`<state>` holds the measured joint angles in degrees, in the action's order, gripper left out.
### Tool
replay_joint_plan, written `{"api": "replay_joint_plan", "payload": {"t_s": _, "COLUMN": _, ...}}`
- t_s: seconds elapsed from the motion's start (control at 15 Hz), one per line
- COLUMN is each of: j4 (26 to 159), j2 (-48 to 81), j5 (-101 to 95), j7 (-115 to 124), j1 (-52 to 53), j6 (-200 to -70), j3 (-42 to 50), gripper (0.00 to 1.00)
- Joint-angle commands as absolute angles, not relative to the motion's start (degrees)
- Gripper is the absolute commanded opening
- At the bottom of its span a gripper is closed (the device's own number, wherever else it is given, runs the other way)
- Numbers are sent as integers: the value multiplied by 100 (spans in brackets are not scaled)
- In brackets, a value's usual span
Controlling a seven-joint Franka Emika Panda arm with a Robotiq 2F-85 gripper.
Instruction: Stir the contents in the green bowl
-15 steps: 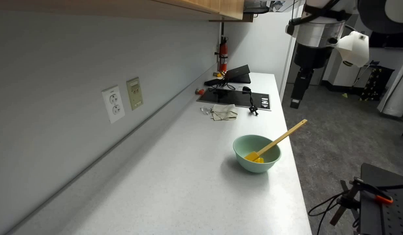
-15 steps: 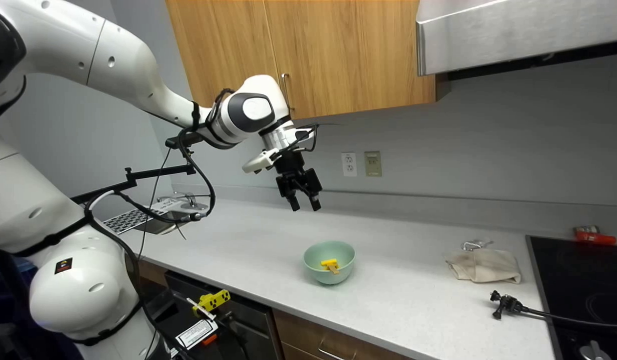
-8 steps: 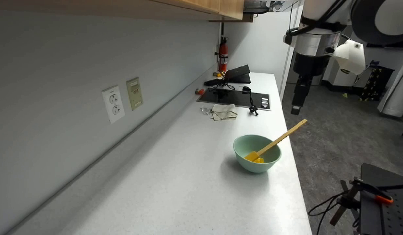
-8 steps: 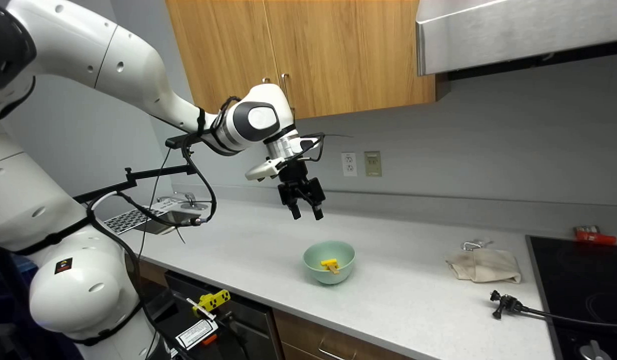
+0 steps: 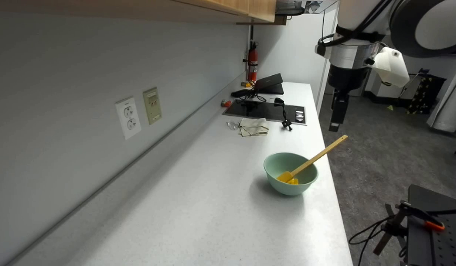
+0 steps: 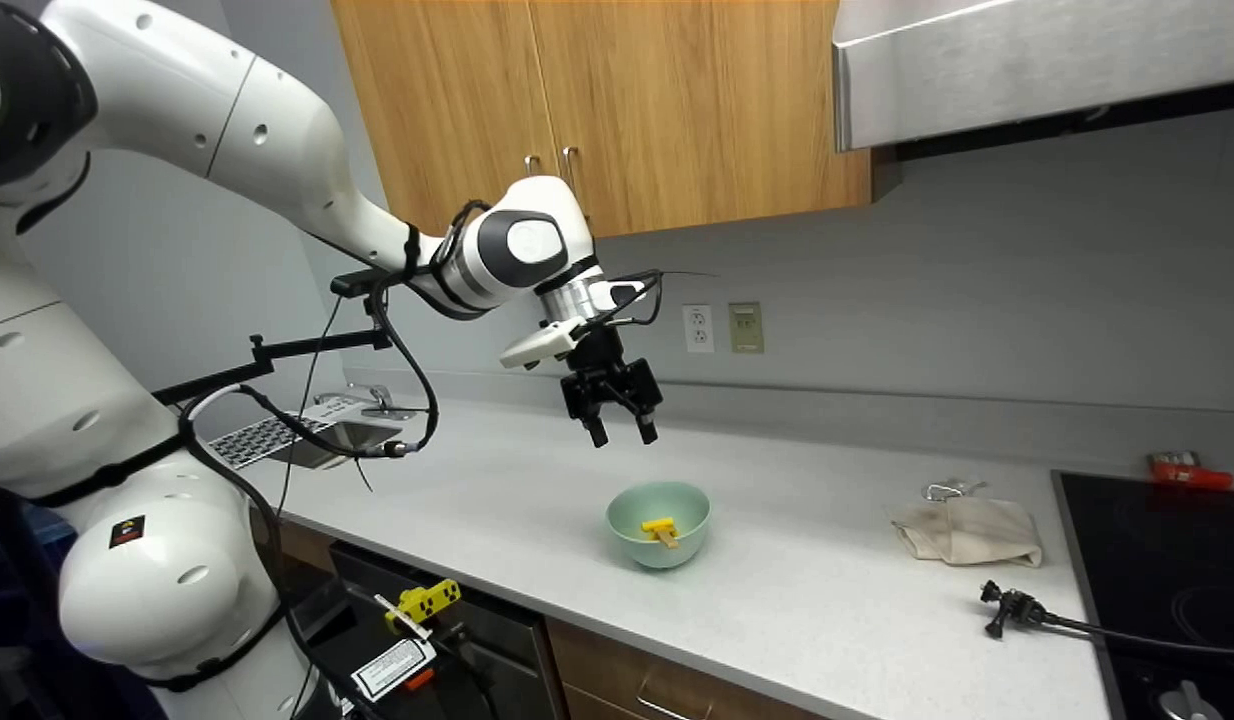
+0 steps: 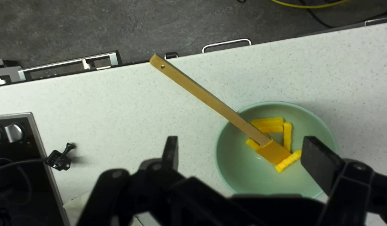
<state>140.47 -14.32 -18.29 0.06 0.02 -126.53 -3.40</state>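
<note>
The pale mint-green bowl [image 5: 289, 190] stands upright on the counter near its front edge; it also shows in an exterior view [image 6: 639, 552] and in the wrist view [image 7: 243, 175]. The contents [image 7: 287, 133] are several small yellow ridged sticks at the bowl's bottom. A spatula [image 7: 209, 99] with a light wooden handle and yellow-orange head leans in the bowl. Its head rests among the sticks and its handle sticks out over the rim toward the counter edge. My gripper [image 6: 623, 437] is open and empty, above the bowl and apart from it; its fingers show in the wrist view [image 7: 242, 150].
A black cooktop [image 6: 1167, 570], a folded beige cloth [image 6: 967, 530] and a black cable mount [image 6: 1017, 610] lie along the counter. A wooden cabinet [image 6: 697, 110] hangs above. A sink [image 6: 352, 435] is at the far end. The counter's front edge runs close to the bowl.
My gripper has moved down toward the bowl, and slightly to the right in an exterior view. It stays open. The bowl, spatula and contents have not moved.
</note>
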Motion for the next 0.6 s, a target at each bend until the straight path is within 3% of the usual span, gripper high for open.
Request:
{"api": "replay_joint_plan", "payload": {"t_s": 0.0, "j4": 13741, "j2": -886, "j5": -1877, "j7": -883, "j1": 24, "j6": -12956, "j3": -136, "gripper": 100}}
{"api": "replay_joint_plan", "payload": {"t_s": 0.53, "j4": 13703, "j2": -429, "j5": -1890, "j7": -2177, "j1": 25, "j6": -13534, "j3": -41, "gripper": 100}}
